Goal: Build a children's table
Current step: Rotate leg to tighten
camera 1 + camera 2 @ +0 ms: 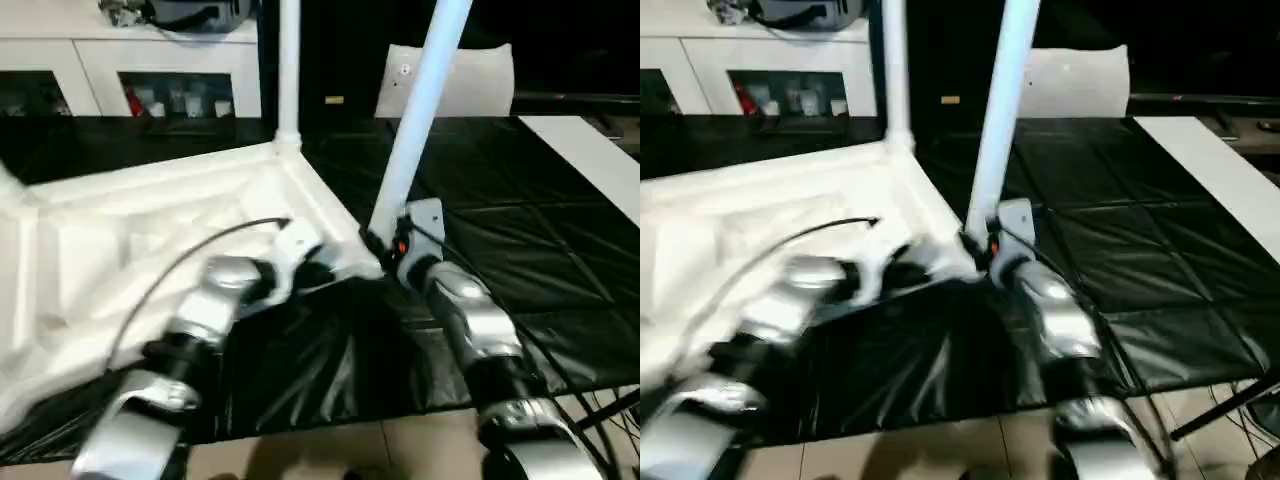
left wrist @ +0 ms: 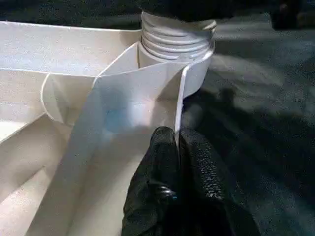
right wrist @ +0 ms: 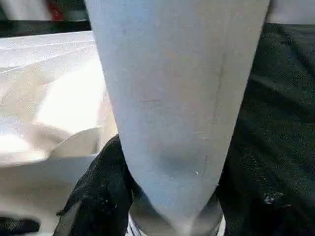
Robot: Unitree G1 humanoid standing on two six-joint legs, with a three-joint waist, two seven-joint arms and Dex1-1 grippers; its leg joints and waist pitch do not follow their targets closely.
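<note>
The white tabletop (image 1: 150, 230) lies underside-up on the black sheet (image 1: 520, 250), one leg (image 1: 288, 70) upright in its far corner socket. At its near corner, the left gripper (image 2: 178, 147) is pinched together on a thin rib of the tabletop beside the threaded socket (image 2: 174, 42). Just right of it, the right gripper (image 3: 170, 196) clasps the base of a second leg (image 1: 420, 110), which leans right over that corner.

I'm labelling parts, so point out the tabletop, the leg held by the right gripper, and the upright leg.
tabletop (image 1: 150, 220), left eye view, ribbed underside
held leg (image 1: 420, 110), left eye view, mid-shaft
upright leg (image 1: 289, 60), left eye view, shaft
</note>
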